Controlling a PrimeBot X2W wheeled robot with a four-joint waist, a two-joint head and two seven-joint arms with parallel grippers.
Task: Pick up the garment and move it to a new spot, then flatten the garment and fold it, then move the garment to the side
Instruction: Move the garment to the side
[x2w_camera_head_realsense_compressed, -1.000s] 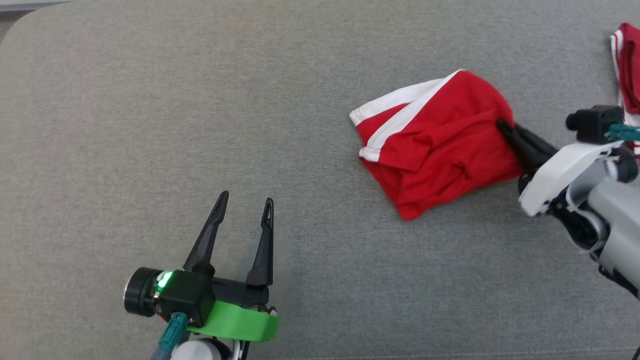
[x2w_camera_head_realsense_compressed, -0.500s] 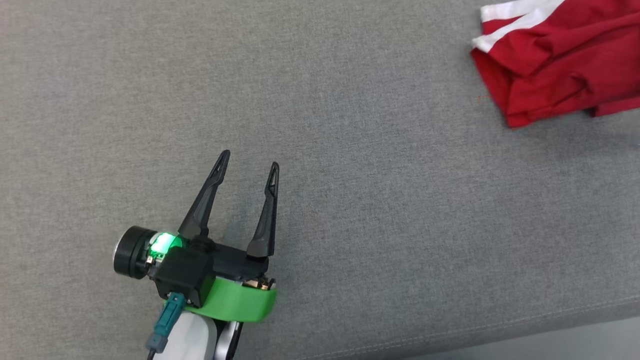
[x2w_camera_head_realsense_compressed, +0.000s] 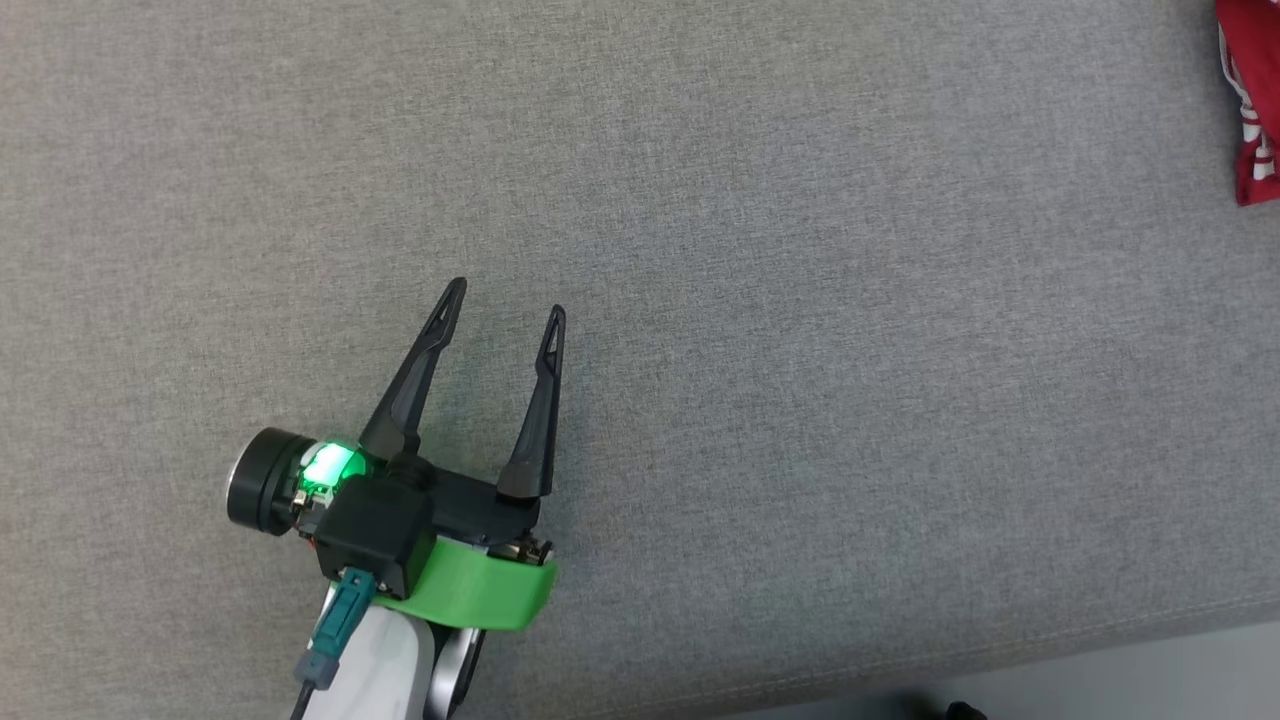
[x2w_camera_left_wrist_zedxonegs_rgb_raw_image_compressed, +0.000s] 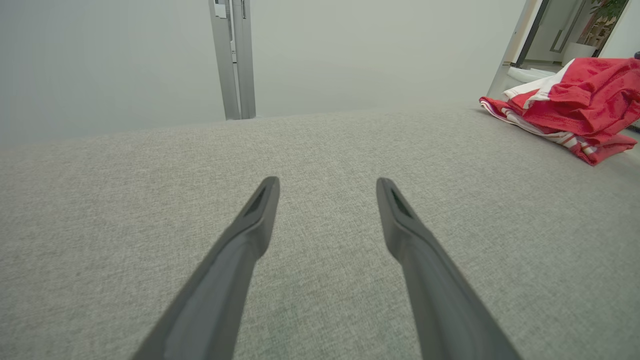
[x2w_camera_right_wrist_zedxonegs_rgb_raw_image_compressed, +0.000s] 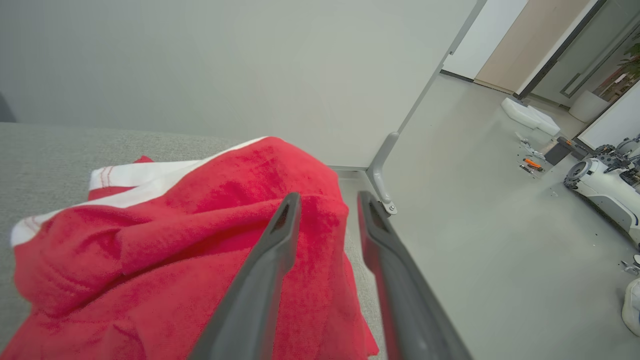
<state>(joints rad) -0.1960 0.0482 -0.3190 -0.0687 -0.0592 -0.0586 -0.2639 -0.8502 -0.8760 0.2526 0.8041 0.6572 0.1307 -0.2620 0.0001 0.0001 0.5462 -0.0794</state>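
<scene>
**Left pincer** (x2w_camera_head_realsense_compressed: 508, 298): lower left of the head view, low over the grey upholstered surface (x2w_camera_head_realsense_compressed: 800, 350). Its fingers are spread wide and hold nothing. It is well apart from the cloth.

**Grey upholstered surface:** bare across the middle, with a seam near its front edge.

**Garment** (x2w_camera_left_wrist_zedxonegs_rgb_raw_image_compressed: 585, 100): red with white bands, lying as a loosely folded bundle at the far right end of the surface, close to its edge. In the left wrist view a striped red-and-white layer (x2w_camera_left_wrist_zedxonegs_rgb_raw_image_compressed: 560, 134) shows beneath it; whether that is a separate piece cannot be told.

**Right pincer** (x2w_camera_right_wrist_zedxonegs_rgb_raw_image_compressed: 329, 199): directly over the bundle's right-hand edge. Its fingers are partly apart, with the cloth's edge and bare surface showing in the gap. No clamp on the cloth is apparent.

**Step in hand (judged):** the last one, moving the garment to the side, at the point of setting it down.

**Next move (judged):** the right pincer should widen and rise straight off so no fold snags or drags toward the edge.
</scene>
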